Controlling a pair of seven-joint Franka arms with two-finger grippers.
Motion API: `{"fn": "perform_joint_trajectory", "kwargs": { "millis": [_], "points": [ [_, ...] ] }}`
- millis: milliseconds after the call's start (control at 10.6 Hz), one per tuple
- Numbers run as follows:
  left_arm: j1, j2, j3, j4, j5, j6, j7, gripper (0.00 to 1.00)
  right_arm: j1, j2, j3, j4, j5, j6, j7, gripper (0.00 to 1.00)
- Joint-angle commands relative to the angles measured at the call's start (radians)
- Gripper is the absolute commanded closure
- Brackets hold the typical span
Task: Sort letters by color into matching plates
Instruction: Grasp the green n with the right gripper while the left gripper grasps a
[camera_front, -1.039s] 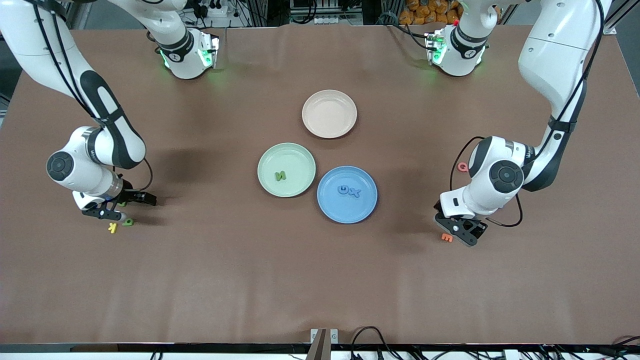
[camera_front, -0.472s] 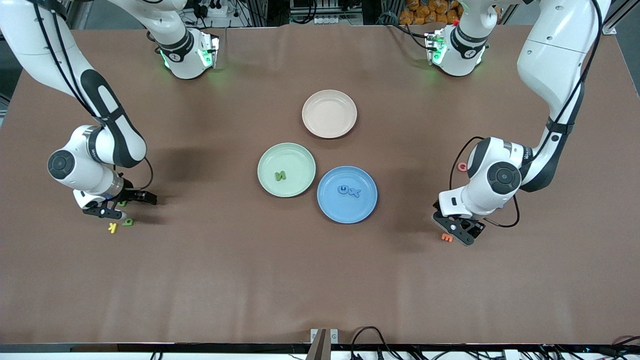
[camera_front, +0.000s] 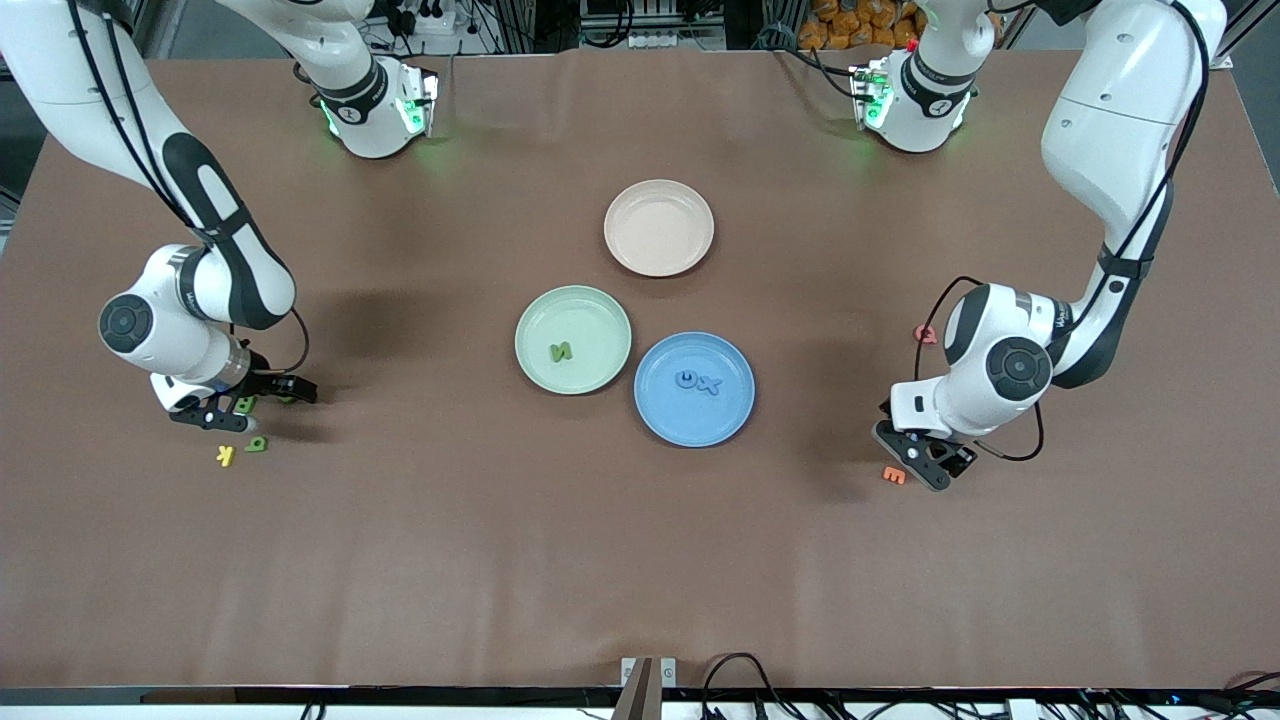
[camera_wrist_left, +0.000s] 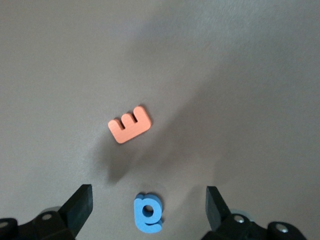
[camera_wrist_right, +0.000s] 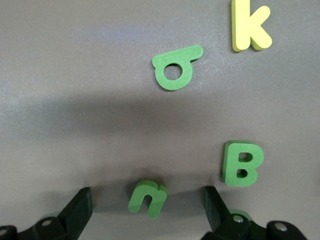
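In the left wrist view my left gripper (camera_wrist_left: 148, 200) hangs open low over the table, with a blue letter g (camera_wrist_left: 148, 213) lying between its fingers, untouched. An orange letter E (camera_wrist_left: 130, 124) lies just past it. My right gripper (camera_wrist_right: 147, 201) is open too and straddles a green letter n (camera_wrist_right: 147, 198). A green B (camera_wrist_right: 242, 164), another green letter (camera_wrist_right: 175, 70) and a yellow k (camera_wrist_right: 250, 25) lie close by. The pale green plate (camera_front: 540, 310) holds one green letter (camera_front: 561, 351). The blue plate (camera_front: 700, 430) holds two blue letters (camera_front: 698, 381).
An empty beige-pink plate (camera_front: 659, 227) sits farther from the front camera than the two other plates. A red letter (camera_front: 926, 334) lies beside the left arm's wrist. The left gripper (camera_front: 925, 462) and right gripper (camera_front: 250, 406) work at their own ends of the table.
The right gripper has crept a little away from the yellow k and now frames the green n. The left gripper has shifted slightly. Both stay open.
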Motion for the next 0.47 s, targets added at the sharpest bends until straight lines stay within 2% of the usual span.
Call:
{"fn": "perform_joint_trajectory", "kwargs": {
  "millis": [0, 94, 283, 378],
  "points": [
    [0.046, 0.019, -0.007, 0.01, -0.027, -0.007, 0.073, 0.0, -0.014, -0.024, 0.014, -0.029, -0.005, 0.009, -0.001, 0.0],
    [0.046, 0.02, -0.007, 0.01, -0.027, -0.007, 0.075, 0.0, -0.015, -0.022, 0.014, -0.028, -0.005, 0.009, -0.001, 0.1],
    [0.044, 0.022, -0.007, 0.01, -0.029, -0.007, 0.073, 0.0, -0.017, -0.024, 0.014, -0.026, -0.005, 0.007, -0.002, 0.41],
    [0.041, 0.023, -0.008, 0.011, -0.03, -0.007, 0.067, 0.0, -0.017, -0.025, 0.014, -0.025, -0.004, 0.007, -0.001, 0.47]
  ]
}}
